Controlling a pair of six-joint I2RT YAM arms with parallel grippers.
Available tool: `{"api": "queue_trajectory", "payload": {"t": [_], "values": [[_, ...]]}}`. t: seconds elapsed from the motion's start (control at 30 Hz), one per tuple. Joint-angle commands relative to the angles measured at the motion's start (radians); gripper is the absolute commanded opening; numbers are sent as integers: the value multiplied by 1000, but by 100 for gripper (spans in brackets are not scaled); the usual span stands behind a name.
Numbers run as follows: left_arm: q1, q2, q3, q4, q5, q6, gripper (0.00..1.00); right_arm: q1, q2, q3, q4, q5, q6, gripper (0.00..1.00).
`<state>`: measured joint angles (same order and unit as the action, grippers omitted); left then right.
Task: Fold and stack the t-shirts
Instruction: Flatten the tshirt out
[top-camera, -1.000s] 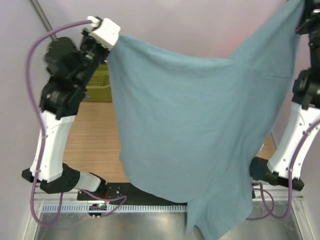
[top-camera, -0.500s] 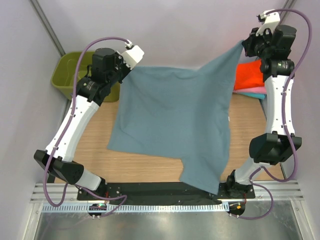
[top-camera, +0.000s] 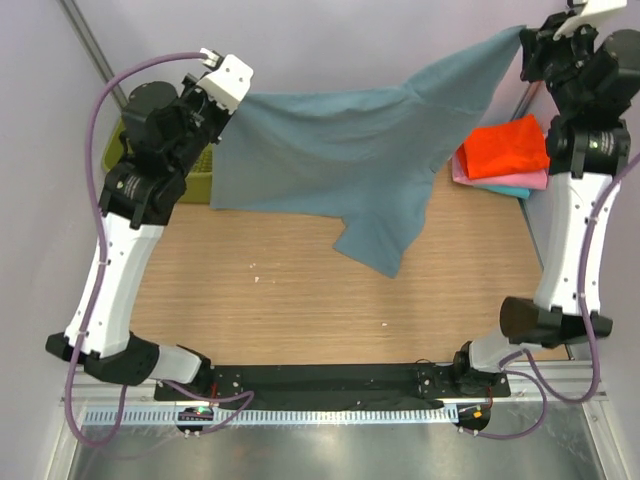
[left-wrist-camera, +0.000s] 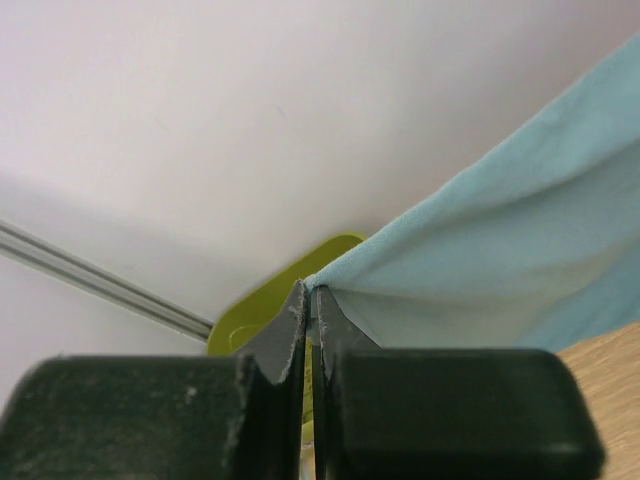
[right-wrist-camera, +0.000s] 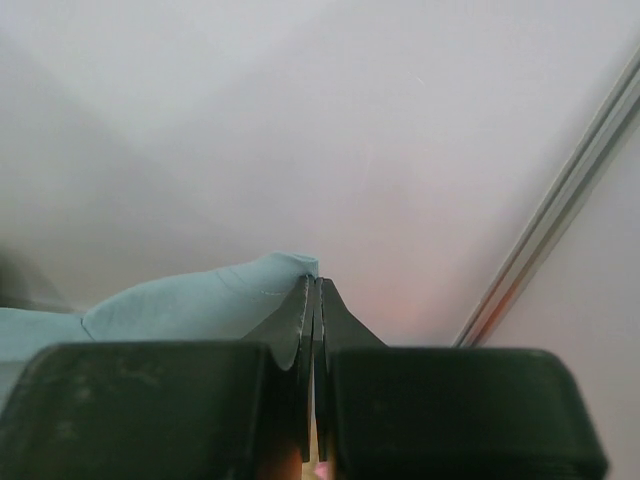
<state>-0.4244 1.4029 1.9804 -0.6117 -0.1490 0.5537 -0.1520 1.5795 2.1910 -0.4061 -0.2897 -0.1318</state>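
A large dusty blue-grey t-shirt (top-camera: 340, 150) hangs stretched in the air over the far half of the table, its lower corner drooping toward the wood. My left gripper (top-camera: 238, 95) is shut on its left corner, and the pinched cloth (left-wrist-camera: 480, 260) shows at my left gripper (left-wrist-camera: 311, 292) in the left wrist view. My right gripper (top-camera: 522, 35) is shut on the right corner, held higher, with the cloth (right-wrist-camera: 190, 300) bunched left of my right gripper (right-wrist-camera: 316, 285). A folded orange t-shirt (top-camera: 505, 145) lies on pink (top-camera: 500, 181) and teal (top-camera: 505, 190) ones at the far right.
An olive-green plastic basket (top-camera: 195, 160) stands at the far left behind my left arm, its rim (left-wrist-camera: 270, 300) visible in the left wrist view. The wooden table (top-camera: 300, 300) spreads below the shirt. Walls close in behind and at both sides.
Both arms have lowered the blue-grey shirt. It hung over the near edge; now it is stretched over the far half with its tail above the wood.
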Motion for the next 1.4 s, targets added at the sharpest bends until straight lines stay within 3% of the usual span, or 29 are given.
{"api": "queue_trajectory", "payload": {"t": [0.0, 0.3, 0.6, 0.8, 1.07, 1.37], "values": [[-20, -97, 35, 32, -23, 3, 0, 6, -202, -46, 24, 6, -17, 1], [-20, -255, 47, -11, 34, -38, 0, 6, -498, -57, -106, 47, -49, 1], [-8, -279, 282, -42, 72, -43, 0, 5, -464, 318, -134, 109, -38, 1], [-7, -237, 365, -43, 62, -2, 0, -6, -395, 346, 4, 132, -81, 1], [-7, -194, 247, -19, 11, 28, 0, -6, -257, 323, 102, 109, -115, 1], [6, -145, -78, 7, -3, -23, 0, -4, -217, -87, 113, -58, -134, 1]]}}
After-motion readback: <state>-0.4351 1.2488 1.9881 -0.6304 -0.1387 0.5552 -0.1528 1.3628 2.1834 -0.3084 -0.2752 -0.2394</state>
